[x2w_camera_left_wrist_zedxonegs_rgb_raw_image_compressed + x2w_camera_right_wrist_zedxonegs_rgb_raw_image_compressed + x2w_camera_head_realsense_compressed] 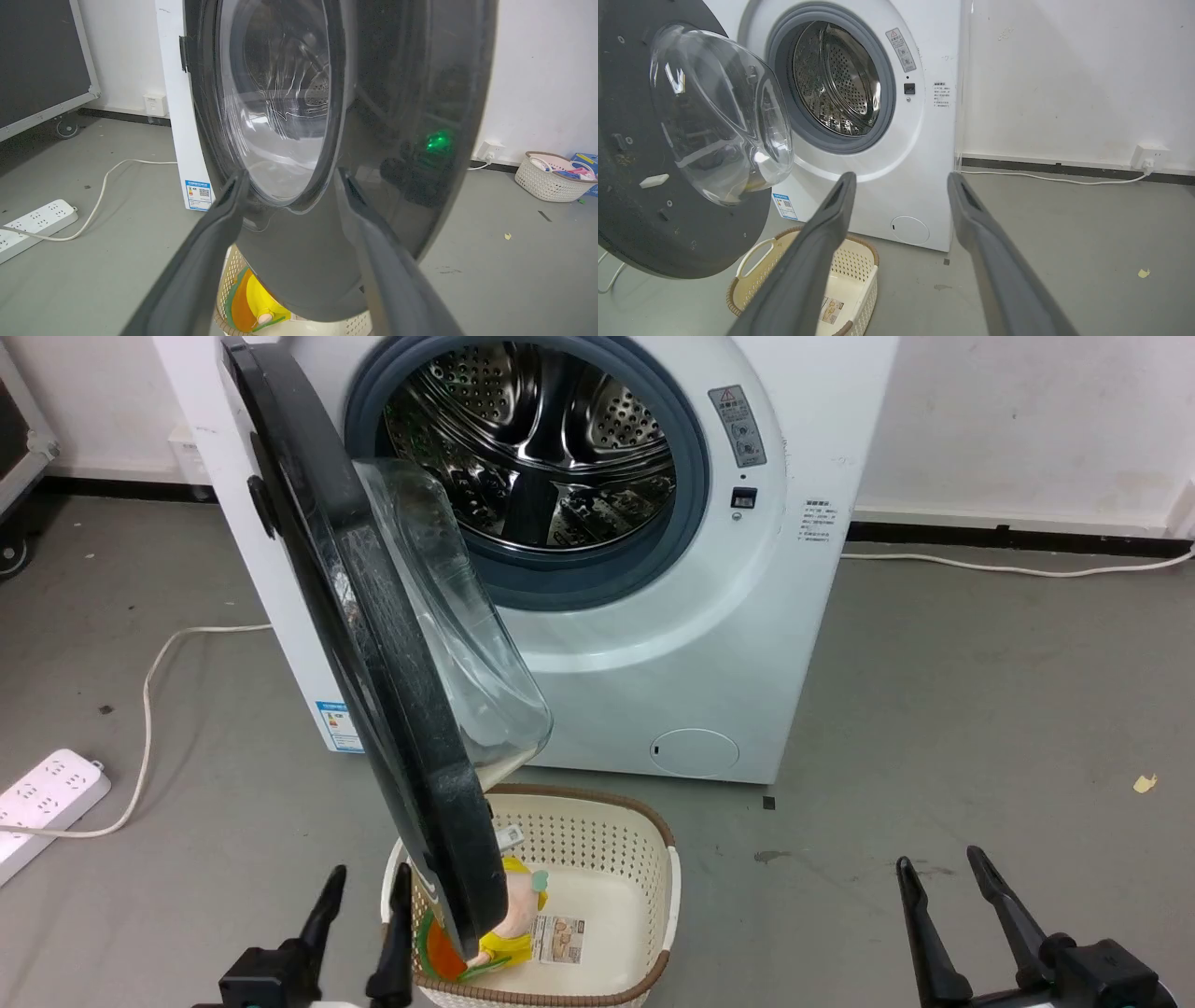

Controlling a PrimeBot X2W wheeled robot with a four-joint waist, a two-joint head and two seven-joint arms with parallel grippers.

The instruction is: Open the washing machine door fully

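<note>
- Left of the washing machine (653, 644), a white power strip (47, 793) lies on the floor, and its cable (149, 691) curves toward the machine's left side. The left wrist view also takes in a dark wheeled panel (42, 60) farther left, by the wall.
- The left gripper (370, 870) sits in front of the machine's left half, its fingers spread wide and holding nothing. From the head, its inner finger stands just beside the door's lower rim.
- In the left wrist view those fingers (219, 233) rise before the door's glossy outer face. Whether they touch it cannot be told.
- The washing machine door (364, 644) hangs from the machine's left edge. It is swung out roughly square to the machine's front, so the head view catches it nearly edge-on.
- The right wrist view gives the door's inner side: a matte dark back and the bulging glass bowl (719, 116).
- A cream laundry basket (597, 835) stands on the floor just in front of the machine, under the door's lower rim. A yellow toy (518, 933) lies in its left end, partly hidden by the door.
- On the machine's front, the steel drum (532, 439) lies open inside its grey gasket (695, 476). A blue sticker (338, 723) marks the low left corner and a round hatch (694, 752) sits low and right of centre.
- The right gripper (939, 856) rests in front of and to the right of the machine, well apart from it, fingers spread and empty.
- Right of the machine, a second cable (1008, 565) runs along the wall. The right wrist view follows it to a wall socket (1149, 154), and the left wrist view shows a second basket (546, 179) of clothes there.
</note>
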